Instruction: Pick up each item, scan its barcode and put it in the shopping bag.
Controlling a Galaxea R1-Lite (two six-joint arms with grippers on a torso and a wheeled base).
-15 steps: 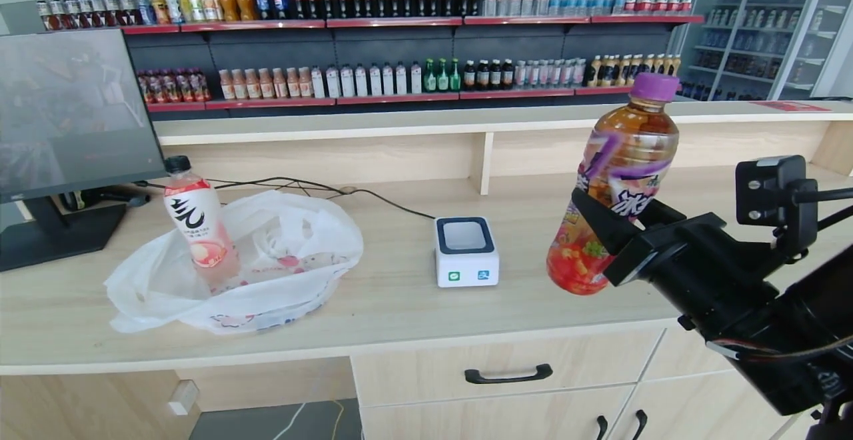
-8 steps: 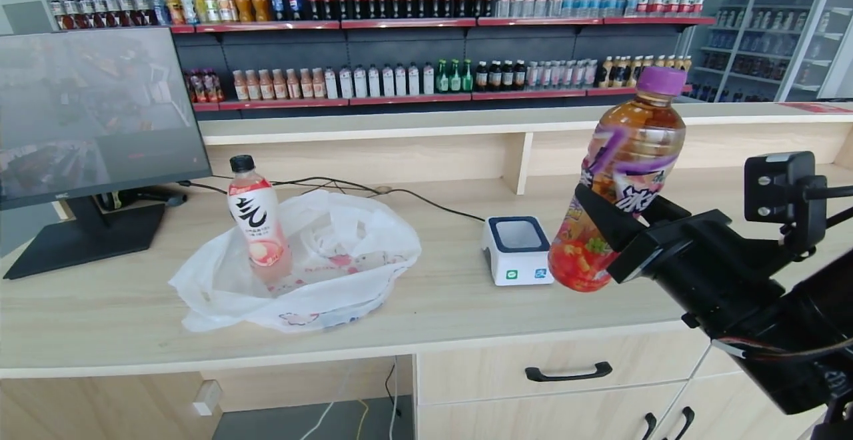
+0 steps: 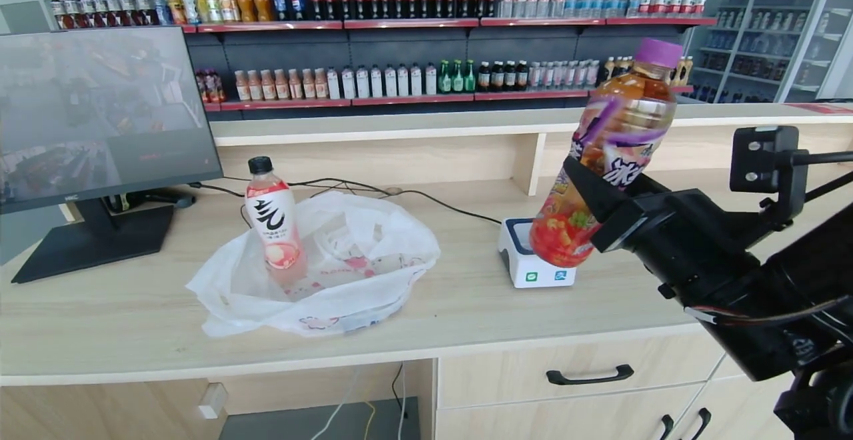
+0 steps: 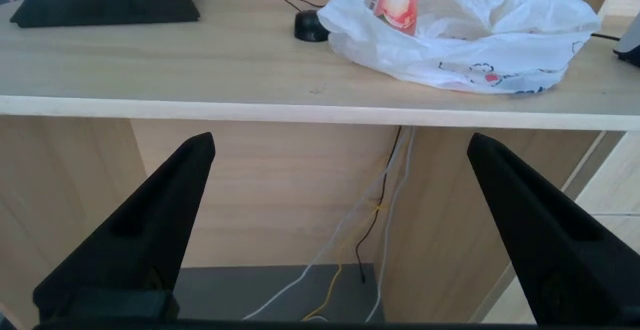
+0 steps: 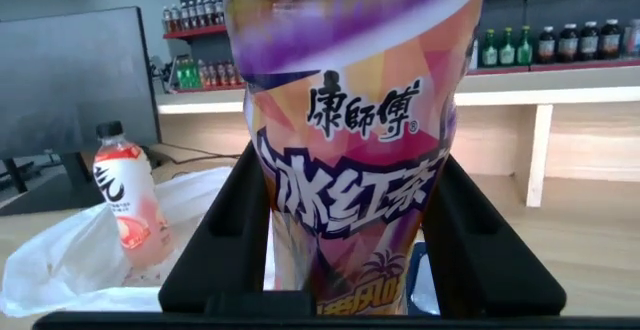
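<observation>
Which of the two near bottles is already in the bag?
The black-capped pink bottle, standing in the bag; the purple-capped bottle is held up by the right gripper.

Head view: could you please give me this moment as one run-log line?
right gripper: shut on tea bottle | tea bottle: aloft near scanner | pink bottle: standing in shopping bag | left gripper: open, below counter

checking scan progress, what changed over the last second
The right gripper, shut on the purple-capped tea bottle, carried it toward the robot's left, from clear of the barcode scanner to in front of it. The head camera also panned, so the whole scene slid across the picture. The scanner, the shopping bag and the pink bottle standing in it kept their places on the counter.
</observation>
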